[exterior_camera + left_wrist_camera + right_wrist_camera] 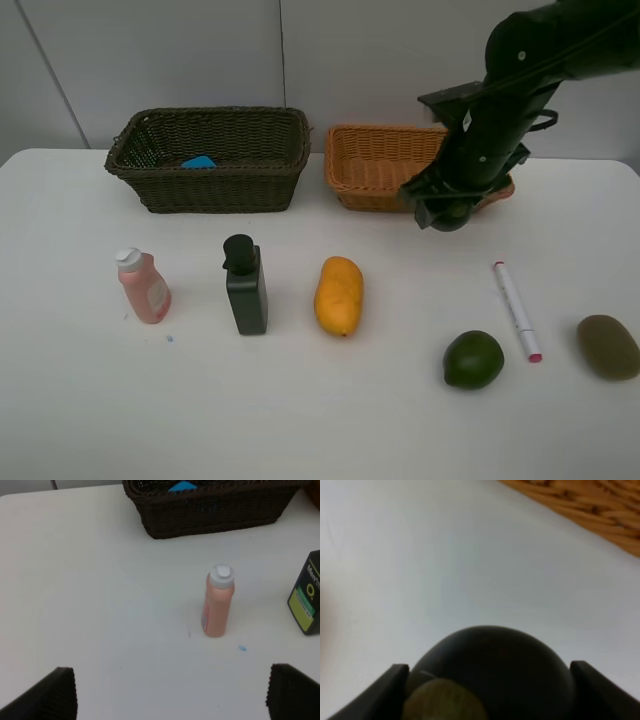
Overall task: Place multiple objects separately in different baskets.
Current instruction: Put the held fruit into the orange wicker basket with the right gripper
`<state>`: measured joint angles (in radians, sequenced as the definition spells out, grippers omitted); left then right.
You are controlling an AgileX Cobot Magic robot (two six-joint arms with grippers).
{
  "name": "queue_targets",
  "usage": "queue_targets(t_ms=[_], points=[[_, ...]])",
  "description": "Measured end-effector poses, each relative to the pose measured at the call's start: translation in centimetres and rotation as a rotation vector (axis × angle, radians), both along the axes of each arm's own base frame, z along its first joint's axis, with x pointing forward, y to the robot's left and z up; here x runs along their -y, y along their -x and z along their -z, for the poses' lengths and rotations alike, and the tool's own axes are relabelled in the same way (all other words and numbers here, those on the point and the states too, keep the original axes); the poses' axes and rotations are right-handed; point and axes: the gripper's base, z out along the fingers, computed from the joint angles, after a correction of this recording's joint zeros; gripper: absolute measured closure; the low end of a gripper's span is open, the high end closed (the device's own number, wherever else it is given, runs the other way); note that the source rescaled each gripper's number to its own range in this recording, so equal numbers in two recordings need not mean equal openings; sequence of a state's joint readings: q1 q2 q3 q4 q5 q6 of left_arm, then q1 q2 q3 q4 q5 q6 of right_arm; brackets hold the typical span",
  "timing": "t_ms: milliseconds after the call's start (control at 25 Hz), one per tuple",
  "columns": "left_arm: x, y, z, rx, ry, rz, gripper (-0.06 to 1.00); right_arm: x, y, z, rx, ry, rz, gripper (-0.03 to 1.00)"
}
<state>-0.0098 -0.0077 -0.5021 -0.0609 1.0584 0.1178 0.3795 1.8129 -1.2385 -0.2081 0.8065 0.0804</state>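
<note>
My right gripper (pixel 445 212) hangs over the table just in front of the light orange basket (pixel 372 165), shut on the dark mangosteen (pixel 495 660). Only the left wrist view shows my left gripper (pixel 172 700); it is open, held above the table short of the pink bottle (pixel 218 605). On the table stand the pink bottle (pixel 145 287) and the black pump bottle (pixel 245 285). The mango (pixel 339 295), lime (pixel 473 359), white marker (pixel 516 310) and kiwi (pixel 607 346) lie to their right. The dark basket (pixel 215 190) sits at the back left.
A small blue piece (pixel 199 162) lies inside the dark basket. The orange basket's rim (pixel 590 505) shows in the right wrist view. The right arm's black body reaches in from the upper right. A wall stands behind the table.
</note>
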Motion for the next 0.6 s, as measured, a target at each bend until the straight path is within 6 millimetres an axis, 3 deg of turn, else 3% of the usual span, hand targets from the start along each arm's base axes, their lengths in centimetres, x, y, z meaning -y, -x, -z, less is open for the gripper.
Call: queue_targets(t_ms=[120, 440, 600], points=[[0.0, 0.0, 0.0, 0.000, 0.000, 0.000, -0.05, 0.4, -0.2, -1.3, 0.058, 0.044, -0.030, 0.26], [0.0, 0.0, 0.0, 0.000, 0.000, 0.000, -0.05, 2.3, -3.2, -4.8, 0.227, 0.032, 0.013, 0.26], [0.0, 0.0, 0.0, 0.000, 0.000, 0.000, -0.05, 3.6, -5.3, -4.8, 0.292, 0.008, 0.048, 0.26]])
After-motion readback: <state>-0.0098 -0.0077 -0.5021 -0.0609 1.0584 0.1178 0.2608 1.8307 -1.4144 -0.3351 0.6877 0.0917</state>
